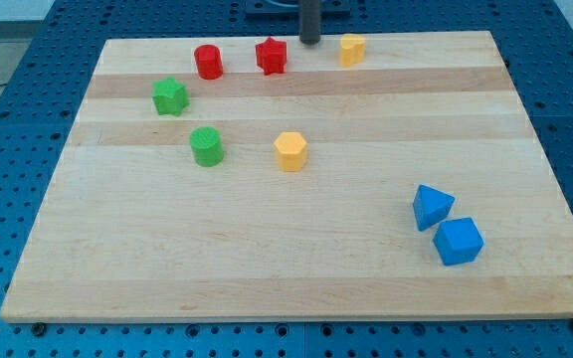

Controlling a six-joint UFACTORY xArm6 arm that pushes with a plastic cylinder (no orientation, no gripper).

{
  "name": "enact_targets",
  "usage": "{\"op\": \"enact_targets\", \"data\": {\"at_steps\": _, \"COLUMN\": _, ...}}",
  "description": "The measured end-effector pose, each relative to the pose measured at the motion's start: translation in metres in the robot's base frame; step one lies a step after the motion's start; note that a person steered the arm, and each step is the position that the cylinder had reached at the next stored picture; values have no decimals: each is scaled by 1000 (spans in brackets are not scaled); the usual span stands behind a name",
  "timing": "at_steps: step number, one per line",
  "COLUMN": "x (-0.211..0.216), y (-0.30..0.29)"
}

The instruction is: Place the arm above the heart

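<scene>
My tip (309, 42) stands at the board's top edge, between a red star (272, 56) on its left and a small yellow block (352, 49), seemingly a heart, on its right, touching neither. A second yellow block (290, 151), which looks hexagonal, lies near the board's middle, well below the tip and slightly to its left.
A red cylinder (208, 62) lies left of the red star. A green star (170, 96) and a green cylinder (207, 146) lie at the left. A blue triangle (431, 207) and a blue cube (458, 241) lie together at the lower right. The wooden board (267, 268) rests on a blue pegboard.
</scene>
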State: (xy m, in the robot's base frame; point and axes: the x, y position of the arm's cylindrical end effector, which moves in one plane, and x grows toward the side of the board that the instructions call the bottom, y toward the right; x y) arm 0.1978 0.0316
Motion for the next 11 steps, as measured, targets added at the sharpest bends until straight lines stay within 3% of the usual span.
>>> {"op": "enact_targets", "data": {"at_steps": 1, "x": 25, "y": 25}}
{"op": "enact_targets", "data": {"at_steps": 3, "x": 55, "y": 19}}
{"op": "enact_targets", "data": {"at_steps": 4, "x": 43, "y": 37}}
{"op": "enact_targets", "data": {"at_steps": 6, "x": 14, "y": 16}}
{"op": "enact_targets", "data": {"at_steps": 8, "x": 19, "y": 80}}
{"op": "enact_targets", "data": {"at_steps": 10, "x": 8, "y": 100}}
{"op": "enact_targets", "data": {"at_steps": 11, "x": 35, "y": 166}}
